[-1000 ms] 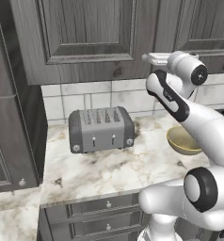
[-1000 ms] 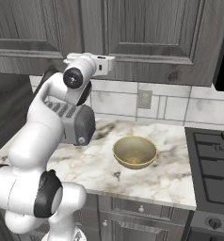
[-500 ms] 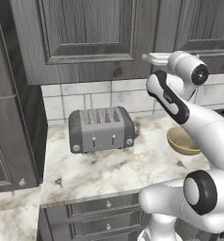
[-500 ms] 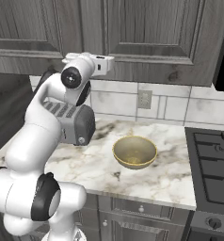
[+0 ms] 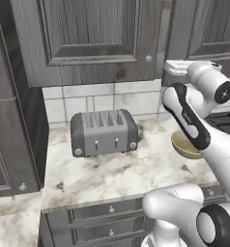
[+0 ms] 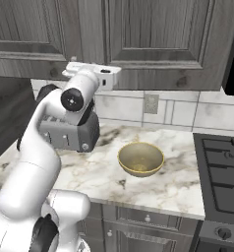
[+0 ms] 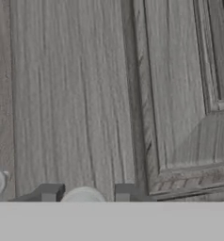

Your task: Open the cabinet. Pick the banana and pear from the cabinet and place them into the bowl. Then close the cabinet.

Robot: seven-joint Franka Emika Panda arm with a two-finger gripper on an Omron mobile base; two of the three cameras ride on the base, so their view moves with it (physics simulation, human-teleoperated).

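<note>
The first step is in hand: the claw (image 7: 85, 194) is closed on a round knob (image 7: 83, 194) of the partly open cabinet (image 5: 93, 38), and next it should pull the door further outward (the bowl (image 6: 140, 159) waits on the bench (image 6: 188, 189)).

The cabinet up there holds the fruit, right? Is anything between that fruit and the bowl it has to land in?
Yes: the left cabinet door is shut and the right one only partly open, so the fruit is hidden behind them. The tool is closed on a door knob. Below, the bowl sits open on the counter, uncovered.
</note>
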